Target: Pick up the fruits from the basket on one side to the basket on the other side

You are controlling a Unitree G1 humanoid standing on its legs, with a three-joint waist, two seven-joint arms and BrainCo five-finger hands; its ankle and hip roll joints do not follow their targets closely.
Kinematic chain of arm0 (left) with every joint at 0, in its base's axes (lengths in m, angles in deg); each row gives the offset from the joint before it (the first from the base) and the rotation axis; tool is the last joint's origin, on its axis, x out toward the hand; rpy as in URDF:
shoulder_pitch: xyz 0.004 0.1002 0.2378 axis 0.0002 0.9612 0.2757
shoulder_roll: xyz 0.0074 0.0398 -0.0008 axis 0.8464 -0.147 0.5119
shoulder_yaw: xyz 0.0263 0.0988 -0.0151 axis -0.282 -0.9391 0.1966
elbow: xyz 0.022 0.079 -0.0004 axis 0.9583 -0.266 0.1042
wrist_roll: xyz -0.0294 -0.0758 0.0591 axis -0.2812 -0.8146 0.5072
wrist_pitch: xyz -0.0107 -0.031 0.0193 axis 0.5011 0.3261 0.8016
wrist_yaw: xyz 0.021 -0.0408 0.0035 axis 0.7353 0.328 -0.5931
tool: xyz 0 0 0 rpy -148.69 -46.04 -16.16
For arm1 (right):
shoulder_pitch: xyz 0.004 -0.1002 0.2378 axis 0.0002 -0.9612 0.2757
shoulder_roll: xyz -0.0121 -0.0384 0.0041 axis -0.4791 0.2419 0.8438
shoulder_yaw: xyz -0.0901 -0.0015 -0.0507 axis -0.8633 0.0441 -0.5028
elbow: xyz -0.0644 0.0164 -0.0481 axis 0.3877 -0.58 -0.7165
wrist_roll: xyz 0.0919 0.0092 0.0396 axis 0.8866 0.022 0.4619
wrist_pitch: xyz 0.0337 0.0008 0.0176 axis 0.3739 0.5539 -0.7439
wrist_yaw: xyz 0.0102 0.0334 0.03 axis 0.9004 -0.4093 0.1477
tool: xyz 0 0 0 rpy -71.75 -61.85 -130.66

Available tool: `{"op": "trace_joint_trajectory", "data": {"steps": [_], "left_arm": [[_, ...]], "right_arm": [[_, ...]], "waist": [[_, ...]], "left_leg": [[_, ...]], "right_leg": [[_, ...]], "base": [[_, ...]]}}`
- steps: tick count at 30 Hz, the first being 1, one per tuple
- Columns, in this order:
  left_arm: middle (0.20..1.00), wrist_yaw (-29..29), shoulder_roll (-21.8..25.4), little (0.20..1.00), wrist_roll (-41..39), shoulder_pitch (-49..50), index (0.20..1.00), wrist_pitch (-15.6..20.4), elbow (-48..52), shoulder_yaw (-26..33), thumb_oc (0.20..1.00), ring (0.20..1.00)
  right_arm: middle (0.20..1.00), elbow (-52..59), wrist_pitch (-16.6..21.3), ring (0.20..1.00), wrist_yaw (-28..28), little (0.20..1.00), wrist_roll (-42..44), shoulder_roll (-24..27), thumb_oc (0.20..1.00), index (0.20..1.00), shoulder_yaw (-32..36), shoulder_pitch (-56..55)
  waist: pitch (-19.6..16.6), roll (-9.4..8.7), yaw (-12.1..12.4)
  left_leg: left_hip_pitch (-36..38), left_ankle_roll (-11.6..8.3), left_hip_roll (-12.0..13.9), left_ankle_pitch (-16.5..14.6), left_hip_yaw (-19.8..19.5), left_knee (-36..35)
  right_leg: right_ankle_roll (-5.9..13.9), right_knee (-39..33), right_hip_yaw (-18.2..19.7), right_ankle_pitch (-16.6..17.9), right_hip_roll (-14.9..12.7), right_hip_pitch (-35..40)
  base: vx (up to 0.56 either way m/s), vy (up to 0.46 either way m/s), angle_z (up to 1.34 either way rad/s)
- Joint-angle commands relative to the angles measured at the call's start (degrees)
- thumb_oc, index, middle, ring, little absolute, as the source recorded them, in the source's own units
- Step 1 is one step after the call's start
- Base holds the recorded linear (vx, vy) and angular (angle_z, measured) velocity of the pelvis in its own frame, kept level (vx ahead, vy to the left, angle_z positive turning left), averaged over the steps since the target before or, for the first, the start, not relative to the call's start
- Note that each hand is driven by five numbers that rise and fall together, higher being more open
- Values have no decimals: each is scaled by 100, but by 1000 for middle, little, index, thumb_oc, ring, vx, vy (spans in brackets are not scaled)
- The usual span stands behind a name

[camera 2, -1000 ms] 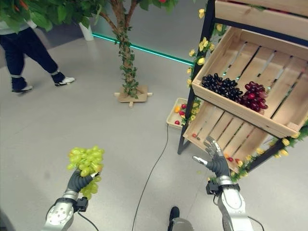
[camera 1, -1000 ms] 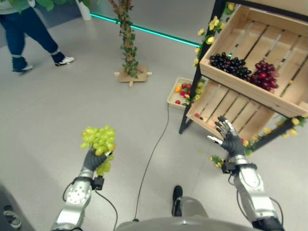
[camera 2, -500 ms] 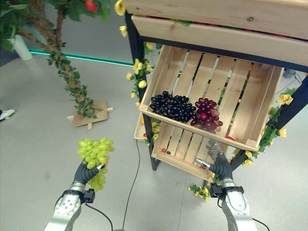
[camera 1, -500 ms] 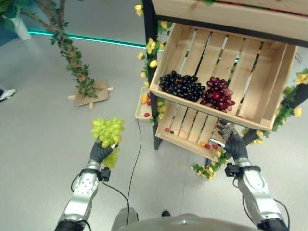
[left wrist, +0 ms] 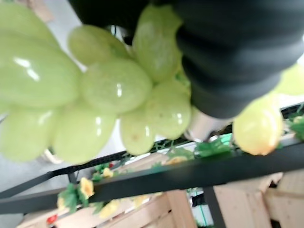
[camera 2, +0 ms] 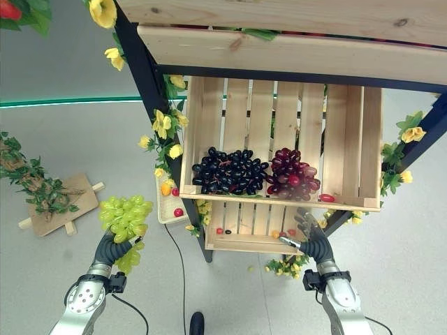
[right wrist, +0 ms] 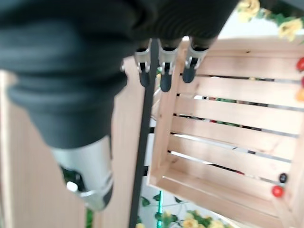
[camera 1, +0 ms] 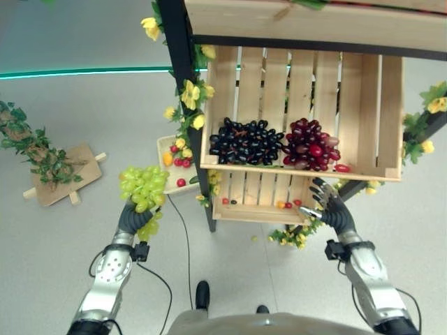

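In the left eye view, the left hand (camera 1: 133, 218) is curling its dark fingers round a bunch of green grapes (camera 1: 143, 187), glossy oval berries packed into a lumpy cluster. The bunch is standing roughly upright, its broad mass above the fist and a smaller tail of berries hanging below, out over the grey floor to the left of the black-framed rack (camera 1: 180, 84). The right hand (camera 1: 328, 209) is hovering with relaxed, spread fingers just before the lower crate (camera 1: 260, 202), holding nothing.

In the right eye view, the middle crate (camera 2: 349, 153), made of pale slatted wood, is holding a bunch of black grapes (camera 2: 229, 172) and a bunch of dark red grapes (camera 2: 292, 172) side by side along its front edge. Small red and orange fruits (camera 2: 223, 230) are lying in the lower crate. Yellow artificial flowers (camera 2: 164, 125) with green leaves are trailing down the rack's post, between the green bunch and the crates. A small tray (camera 2: 167, 206) of fruit is sitting on the floor behind the post, and a leafy vine on a wooden base (camera 2: 52, 199) is standing well to the left.

In the left wrist view, smooth, shiny green berries are crowding against the ribbed cover, with the black bar and flowers beyond.

In the right wrist view, straight silver fingers (right wrist: 164, 64) are pointing toward bare wooden slats.
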Motion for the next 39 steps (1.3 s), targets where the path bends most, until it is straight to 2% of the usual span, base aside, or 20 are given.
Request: {"op": "trace_joint_trajectory", "data": {"steps": [1,11,18,21,24,26,32,39], "left_arm": [[200,29,26,200,-32,-171,200,404,383,297,200,200],[200,52,-21,200,-160,-137,200,425,512,260,200,200],[200,-409,38,200,-712,-213,200,484,1233,-75,200,200],[200,-563,64,200,-936,-211,200,478,1430,-182,200,200],[200,-838,294,200,-1004,-272,200,548,1856,-365,200,200],[200,-965,455,200,-1016,-413,200,586,2002,-516,200,200],[200,-1245,500,200,-1220,-853,200,540,2091,-981,200,200],[200,-1348,443,200,-1353,-1440,200,453,2145,-1534,200,200]], "right_arm": [[1000,322,239,1000,2,1000,-5,93,1000,1000,275,233],[1000,263,255,1000,-72,1000,17,80,1000,1000,302,222],[1000,-241,214,1000,-385,1000,-114,33,1000,1000,396,470],[1000,-366,200,1000,-463,1000,-227,47,1000,1000,319,634],[1000,-662,166,1000,-555,1000,-335,9,1000,1000,59,1036],[1000,-787,165,1000,-561,1000,-282,-21,1000,1000,-14,1121],[1000,-924,147,1000,-546,1000,-210,-66,1000,1000,-179,1243],[1000,-994,64,1000,-540,1000,-206,-136,1000,1000,-445,1400]], "waist": [[-202,-55,28],[-223,-95,-8],[-230,-149,-32],[-201,-158,36],[-134,-183,210],[-153,-202,207],[-230,-276,105],[-291,-355,-14]], "left_leg": [[526,-356,515,-719,337,383],[551,-285,452,-896,377,516],[583,-176,384,-1063,548,632],[588,-139,371,-1099,652,663],[584,-148,402,-1130,864,688],[572,-175,438,-1111,824,707],[653,-208,477,-1139,726,737],[733,-191,472,-1290,869,958]], "right_leg": [[452,304,-128,158,-196,-593],[472,192,-45,207,-256,-513],[611,278,77,343,-356,-634],[673,309,107,408,-396,-712],[806,446,-172,542,-527,-888],[767,478,-212,480,-518,-858],[657,403,-368,360,-497,-637],[644,419,-210,326,-494,-570]], "base": [[58,3,17],[12,4,4],[-14,33,-4],[-36,37,-22],[-54,-4,-37],[-7,-9,-53],[36,-11,16],[6,0,3]]}}
